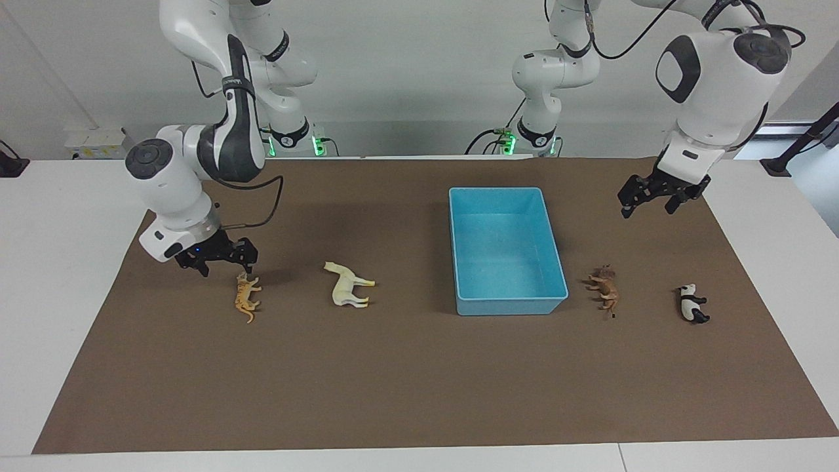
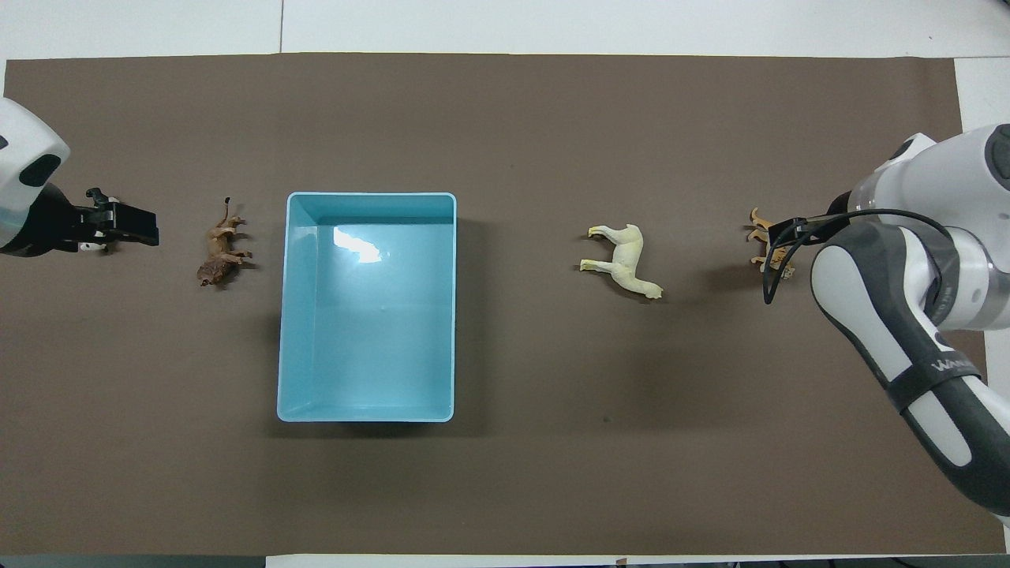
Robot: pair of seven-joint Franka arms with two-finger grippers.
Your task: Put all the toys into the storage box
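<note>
Over the tiger (image 1: pixel 246 296) — right gripper (image 1: pixel 223 263) wide, empty.

Light-blue box (image 1: pixel 508 305), low-walled, nothing inside, set on brown mat. Toward right arm's end: orange tiger (image 1: pixel 246 298), then cream horse (image 1: pixel 348 286), both on their sides. Toward left arm's end: brown animal (image 1: pixel 605 288), then black-and-white panda (image 1: pixel 691 303), toppled too.

Orange striped tiger (image 1: pixel 246 296), cream horse (image 1: pixel 347 286), light-blue storage box (image 1: pixel 505 195), brown mat (image 1: pixel 406 380)
</note>
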